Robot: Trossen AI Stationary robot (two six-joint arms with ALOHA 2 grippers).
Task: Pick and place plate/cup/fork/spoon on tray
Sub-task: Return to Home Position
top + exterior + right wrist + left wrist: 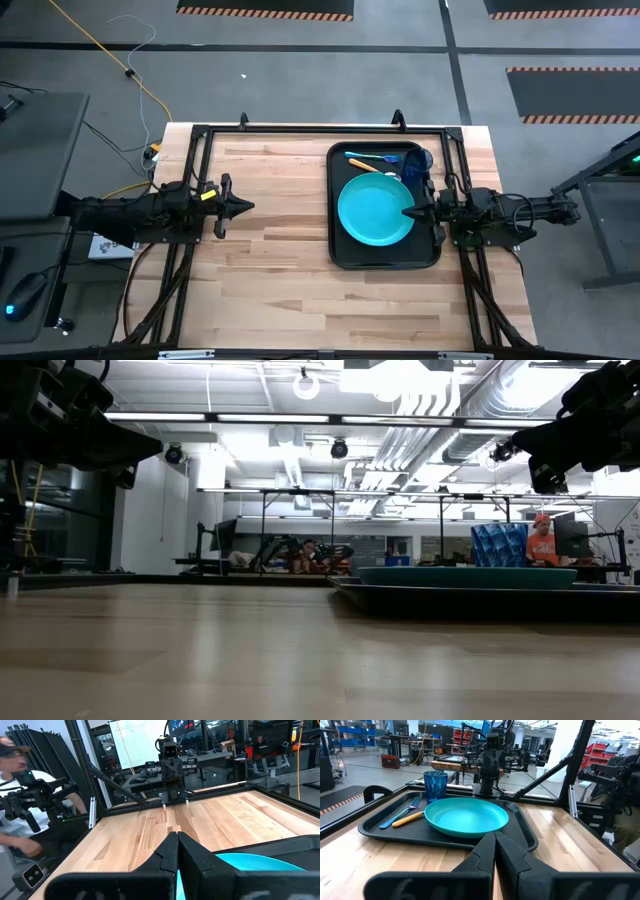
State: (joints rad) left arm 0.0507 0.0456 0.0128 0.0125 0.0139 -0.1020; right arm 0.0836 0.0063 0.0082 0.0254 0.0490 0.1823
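Seen from above, the wooden table (280, 250) carries the black tray (336, 235) on its 3 o'clock half, with the long sides running from 12 to 6 o'clock. The turquoise plate (375, 208) lies flat in the middle of the tray and fills most of its width. The dark-blue cup (417, 163) stands upright at the plate's 1 o'clock, in the far corner of the tray and just beside the plate's rim. A yellow spoon (361, 163) and a blue fork (385, 157) lie side by side on the tray floor at the plate's 12 o'clock. The fork is the farther of the two from the plate, and one end of the spoon comes right up to the rim.

The left gripper (248, 207) hangs over bare wood on the 9 o'clock side of the table. It points toward 3 o'clock and is well apart from the tray. Its two fingers are pressed together with nothing between them.

The right gripper (406, 212) points toward 9 o'clock, with its tip over the plate's 3 o'clock rim. The low view shows it raised clear above the plate, touching nothing. Its fingers also meet, and they hold nothing.

Both wrist views show the other arm straight across the table. A seated person (30, 815) shows beside the table in the right wrist view.
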